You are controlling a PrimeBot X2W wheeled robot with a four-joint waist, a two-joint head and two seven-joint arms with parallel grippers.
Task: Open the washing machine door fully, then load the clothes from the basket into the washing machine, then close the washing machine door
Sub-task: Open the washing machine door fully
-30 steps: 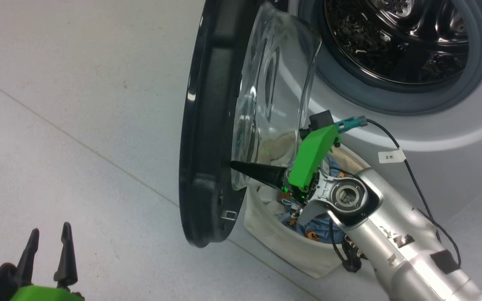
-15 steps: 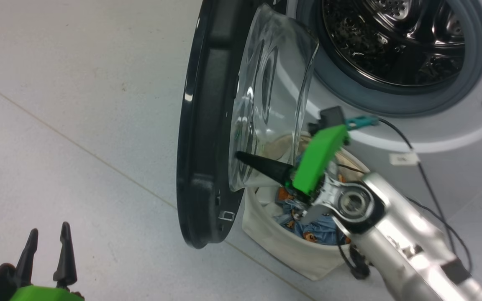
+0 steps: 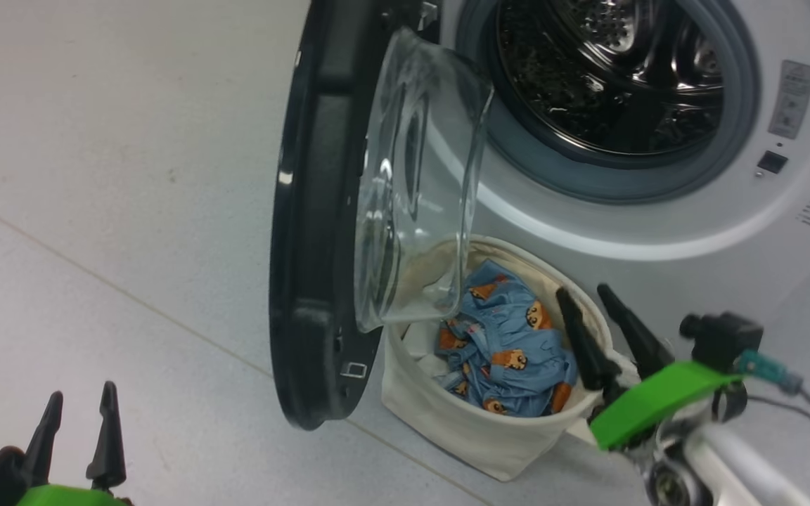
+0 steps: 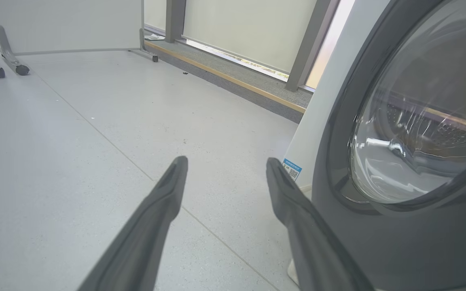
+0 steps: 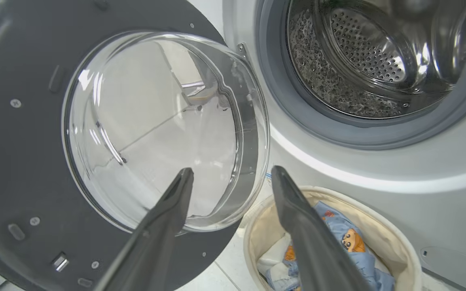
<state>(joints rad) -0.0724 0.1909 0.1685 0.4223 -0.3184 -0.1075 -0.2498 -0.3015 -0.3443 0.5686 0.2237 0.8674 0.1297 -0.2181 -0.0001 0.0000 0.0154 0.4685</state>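
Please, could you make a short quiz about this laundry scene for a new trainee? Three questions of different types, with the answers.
1. True or false: the bear-print clothes lie in the basket.
2. The right hand is: A) open and empty; B) shut on the clothes; C) shut on the basket.
3. Fill in: the washing machine door stands ___.
Key: 1 true; 2 A; 3 open.

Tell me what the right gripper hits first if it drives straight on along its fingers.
Probably the washing machine door: the right gripper points at the edge of its glass bowl. Depth is unclear; if it slips past, the white front of the washing machine comes next.
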